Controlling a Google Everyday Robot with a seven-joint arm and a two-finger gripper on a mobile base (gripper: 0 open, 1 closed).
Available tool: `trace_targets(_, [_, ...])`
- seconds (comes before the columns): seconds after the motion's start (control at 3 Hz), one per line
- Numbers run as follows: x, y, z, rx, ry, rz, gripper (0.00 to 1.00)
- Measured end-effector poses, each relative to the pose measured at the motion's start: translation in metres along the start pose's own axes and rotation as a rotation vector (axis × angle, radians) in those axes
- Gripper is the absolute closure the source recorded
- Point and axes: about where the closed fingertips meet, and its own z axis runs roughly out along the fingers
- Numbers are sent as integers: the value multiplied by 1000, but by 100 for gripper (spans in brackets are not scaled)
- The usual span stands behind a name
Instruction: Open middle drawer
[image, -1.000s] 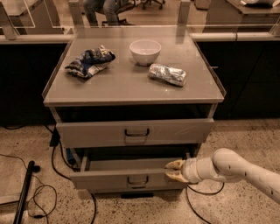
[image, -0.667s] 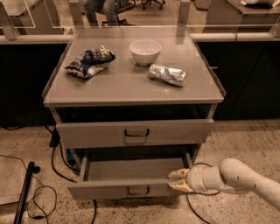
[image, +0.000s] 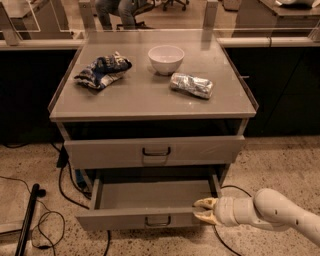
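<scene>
The middle drawer (image: 150, 197) is pulled well out of the grey cabinet and shows a plain grey inside. Its dark loop handle (image: 158, 220) sits in the centre of its front. My gripper (image: 199, 210) is at the right end of that front panel. One cream finger lies behind the panel over the drawer's inside and the other in front of it, so the gripper is clamped on the panel. My white arm (image: 272, 212) comes in from the lower right.
The drawer above (image: 156, 151) has its front nearly flush. On the cabinet top (image: 145, 100) are a white bowl (image: 166, 58), a blue chip bag (image: 102, 71) and a silver packet (image: 192, 85). Cables (image: 47, 220) and a black pole (image: 27, 220) lie on the floor at left.
The middle drawer has slid further out toward the camera, and my gripper has moved with it at its right front corner. The things on the cabinet top have not moved.
</scene>
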Motion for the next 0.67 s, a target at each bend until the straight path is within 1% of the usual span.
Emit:
trace_targets(0.33, [0,1,0,0,0,1,82])
trace_targets(0.67, [0,1,0,0,0,1,59])
